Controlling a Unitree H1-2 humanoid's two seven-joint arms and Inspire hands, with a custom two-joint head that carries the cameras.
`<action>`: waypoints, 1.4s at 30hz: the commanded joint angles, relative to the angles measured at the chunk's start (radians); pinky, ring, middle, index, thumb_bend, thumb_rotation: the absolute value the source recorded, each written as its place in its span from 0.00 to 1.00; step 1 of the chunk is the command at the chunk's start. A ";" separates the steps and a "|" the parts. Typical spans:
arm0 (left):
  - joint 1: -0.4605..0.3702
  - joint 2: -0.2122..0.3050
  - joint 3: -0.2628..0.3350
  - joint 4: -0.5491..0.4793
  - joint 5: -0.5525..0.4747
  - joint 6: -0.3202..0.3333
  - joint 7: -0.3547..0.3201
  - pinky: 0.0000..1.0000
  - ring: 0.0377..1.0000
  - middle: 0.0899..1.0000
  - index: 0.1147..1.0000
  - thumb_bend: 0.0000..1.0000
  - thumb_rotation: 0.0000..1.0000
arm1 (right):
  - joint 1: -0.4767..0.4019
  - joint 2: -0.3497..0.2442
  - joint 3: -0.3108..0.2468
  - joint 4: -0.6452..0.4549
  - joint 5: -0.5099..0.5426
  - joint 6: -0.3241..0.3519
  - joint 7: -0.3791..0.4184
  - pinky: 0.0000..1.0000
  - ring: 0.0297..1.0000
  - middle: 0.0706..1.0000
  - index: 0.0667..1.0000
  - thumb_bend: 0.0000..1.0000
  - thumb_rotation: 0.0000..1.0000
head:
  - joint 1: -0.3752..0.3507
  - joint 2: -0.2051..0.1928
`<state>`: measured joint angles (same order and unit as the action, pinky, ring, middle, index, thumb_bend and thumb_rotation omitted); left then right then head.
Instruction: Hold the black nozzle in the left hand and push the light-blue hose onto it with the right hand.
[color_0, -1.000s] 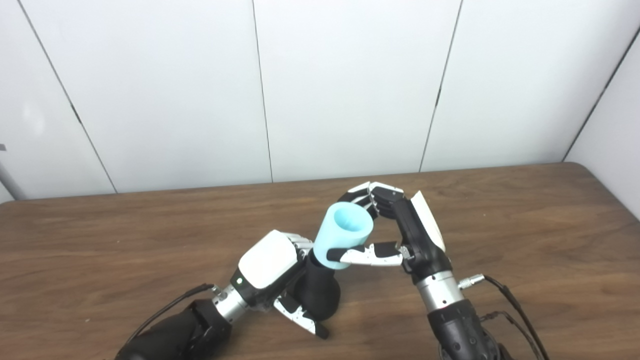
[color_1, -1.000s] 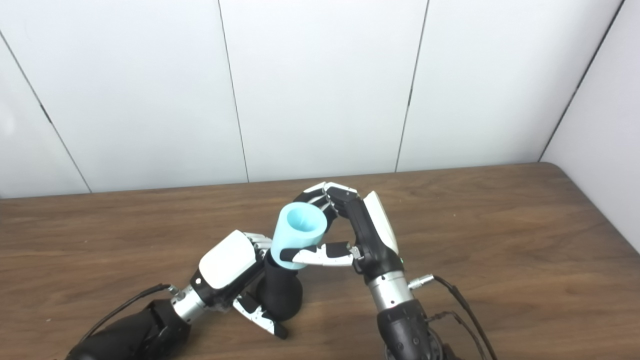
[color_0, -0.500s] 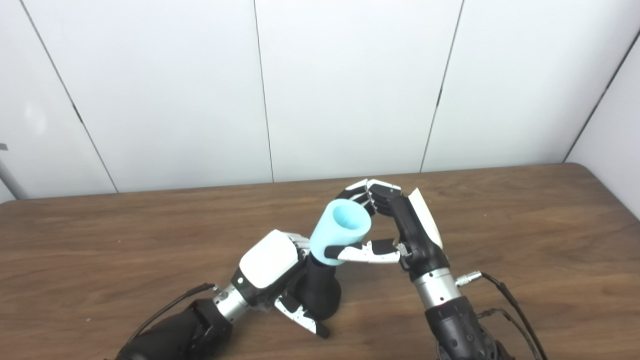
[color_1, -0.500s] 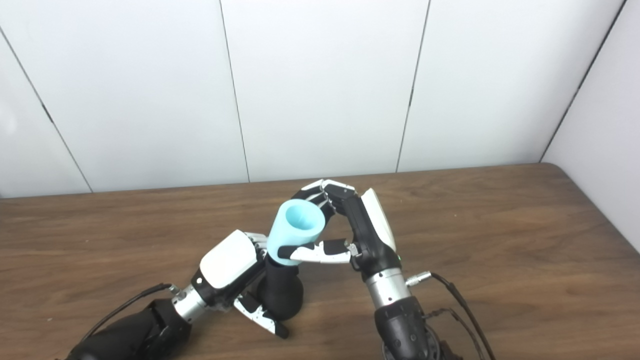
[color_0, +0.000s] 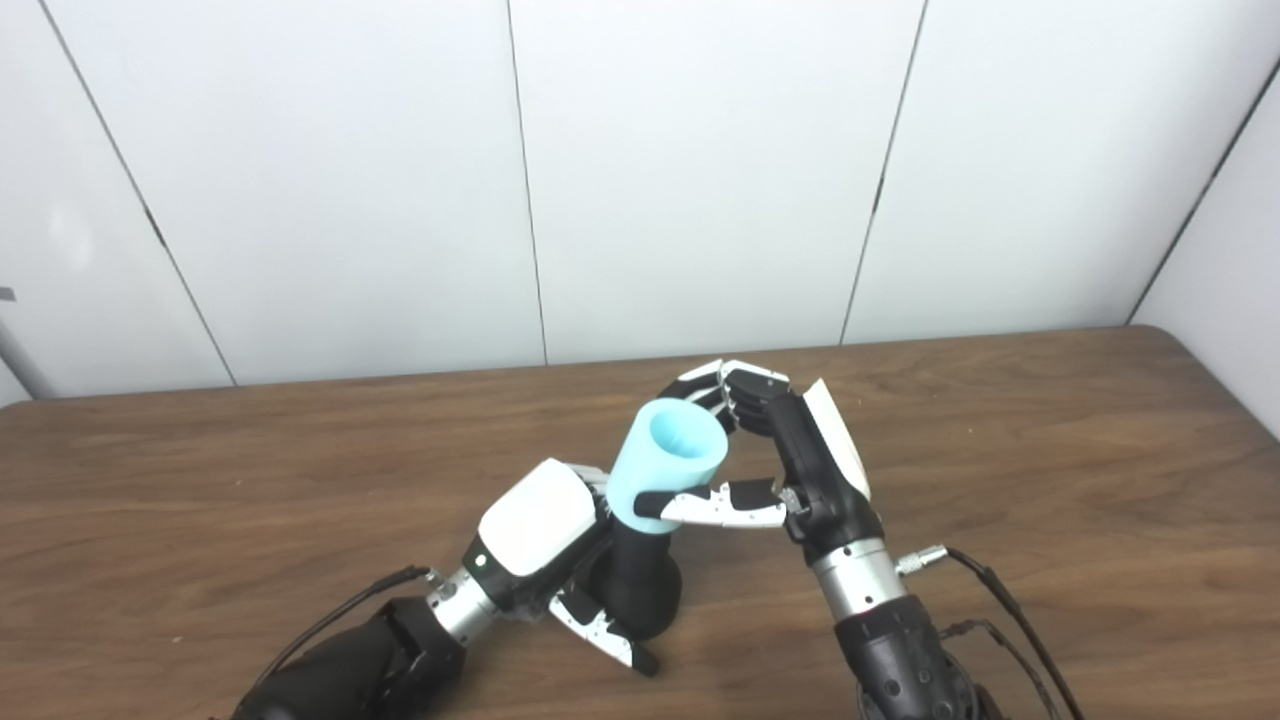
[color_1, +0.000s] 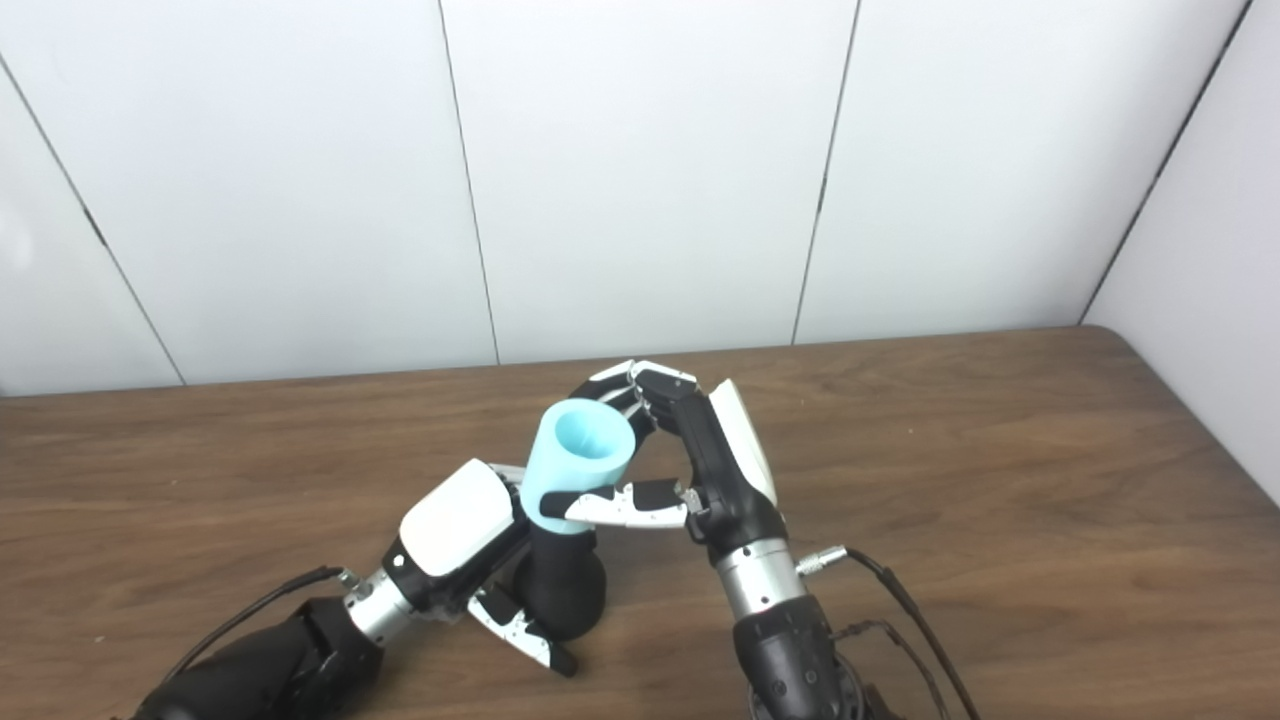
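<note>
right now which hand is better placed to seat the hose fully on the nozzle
Right. The right hand grips the light-blue hose, whose lower end meets the black nozzle. The left hand is shut on the nozzle, bracing it on the table.

You see the black nozzle (color_0: 640, 585) standing on the table with its wide round base down and its narrower neck pointing up, tilted a little. The light-blue hose (color_0: 665, 470) is a short, thick tube — its lower end sits over the top of the neck, so the two are touching. Its open upper mouth faces up, leaning slightly right.
</note>
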<state>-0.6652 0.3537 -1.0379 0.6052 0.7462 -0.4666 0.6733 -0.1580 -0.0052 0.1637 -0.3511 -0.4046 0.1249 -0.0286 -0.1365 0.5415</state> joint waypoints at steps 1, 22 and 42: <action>0.213 -0.085 -0.096 0.087 -0.004 -0.003 0.025 0.42 0.46 0.46 0.39 0.52 0.00 | -0.021 0.019 0.013 -0.032 0.001 0.012 0.018 0.35 0.39 0.42 0.50 0.52 0.00 | 0.000 0.000; 0.211 -0.078 -0.094 0.077 -0.014 -0.003 0.009 0.43 0.46 0.46 0.39 0.52 0.00 | -0.038 -0.066 0.035 -0.087 -0.048 0.095 0.087 0.27 0.32 0.40 0.51 0.52 0.00 | -0.009 0.018; 0.211 -0.077 -0.098 0.079 -0.014 -0.003 0.021 0.43 0.46 0.46 0.39 0.52 0.00 | -0.034 -0.073 0.030 -0.128 -0.088 0.132 0.099 0.16 0.21 0.40 0.51 0.52 0.00 | -0.009 0.020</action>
<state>-0.6652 0.3538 -1.0385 0.6043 0.7477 -0.4671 0.6757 -0.1675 -0.0596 0.1910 -0.4236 -0.4548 0.2432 0.0460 -0.1442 0.5599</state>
